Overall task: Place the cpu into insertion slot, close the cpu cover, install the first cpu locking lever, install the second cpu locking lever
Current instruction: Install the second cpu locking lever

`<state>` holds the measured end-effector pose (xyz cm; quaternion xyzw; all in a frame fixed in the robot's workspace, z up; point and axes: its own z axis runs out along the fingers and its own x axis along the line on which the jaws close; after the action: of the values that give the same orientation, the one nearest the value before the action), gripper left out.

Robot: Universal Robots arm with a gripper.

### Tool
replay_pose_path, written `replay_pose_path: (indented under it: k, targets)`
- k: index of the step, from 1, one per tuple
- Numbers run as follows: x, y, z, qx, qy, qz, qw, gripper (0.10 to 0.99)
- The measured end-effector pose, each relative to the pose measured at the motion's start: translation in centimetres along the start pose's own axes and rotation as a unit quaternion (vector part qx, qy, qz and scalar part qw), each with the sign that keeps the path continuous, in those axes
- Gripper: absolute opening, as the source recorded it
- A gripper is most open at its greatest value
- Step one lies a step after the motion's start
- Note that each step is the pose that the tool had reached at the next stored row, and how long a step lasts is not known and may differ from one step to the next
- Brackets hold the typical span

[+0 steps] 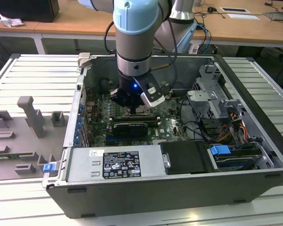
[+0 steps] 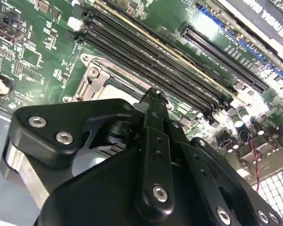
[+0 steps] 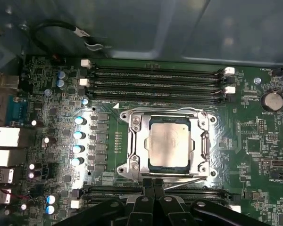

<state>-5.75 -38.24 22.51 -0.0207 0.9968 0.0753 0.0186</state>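
Nearest, the end effector (image 3: 153, 186) hangs with its fingers drawn together, empty, at the near edge of the insertion slot (image 3: 167, 141). Beyond, the cpu (image 3: 168, 142) lies seated flat, and the cpu cover (image 3: 135, 141) frames it, apparently lowered so levers can lock it.

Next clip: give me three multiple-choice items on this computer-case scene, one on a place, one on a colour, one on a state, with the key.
1. Where is the cpu?
A. In the insertion slot
B. On the grey tray outside the case
C. Held above the case

2. What colour is the circuit board?
A. Red
B. Green
C. White

3. How does the cpu cover lie?
A. Standing upright
B. Removed from the board
C. Down flat around the chip

Key: 1 A, the chip sits inside the socket in the first wrist view; 2 B, the board is green in both wrist views; 3 C, the metal frame lies flat framing the chip.
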Motion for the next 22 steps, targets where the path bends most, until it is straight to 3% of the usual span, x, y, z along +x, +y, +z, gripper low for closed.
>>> replay_pose_path:
  k: [4, 6, 11, 14, 16, 19, 22]
  targets:
    - [0.01, -0.06, 0.03, -0.0046, -0.0002, 0.000, 1.0000, 0.106]
    - [0.14, -0.18, 0.02, -0.0098, -0.0004, 0.000, 1.0000, 0.106]
    - [0.62, -1.38, -0.13, -0.0356, -0.0016, 0.001, 0.9994, 0.106]
    - [1.30, -1.73, -0.21, -0.0432, -0.0019, 0.001, 0.9991, 0.106]
    - [2.12, -1.82, 0.16, -0.0547, -0.0024, 0.002, 0.9985, 0.106]
    - [2.26, -1.98, 1.02, -0.0571, -0.0023, 0.001, 0.9984, 0.106]
    - [2.54, -2.41, 1.52, -0.0643, -0.0027, 0.001, 0.9979, 0.106]
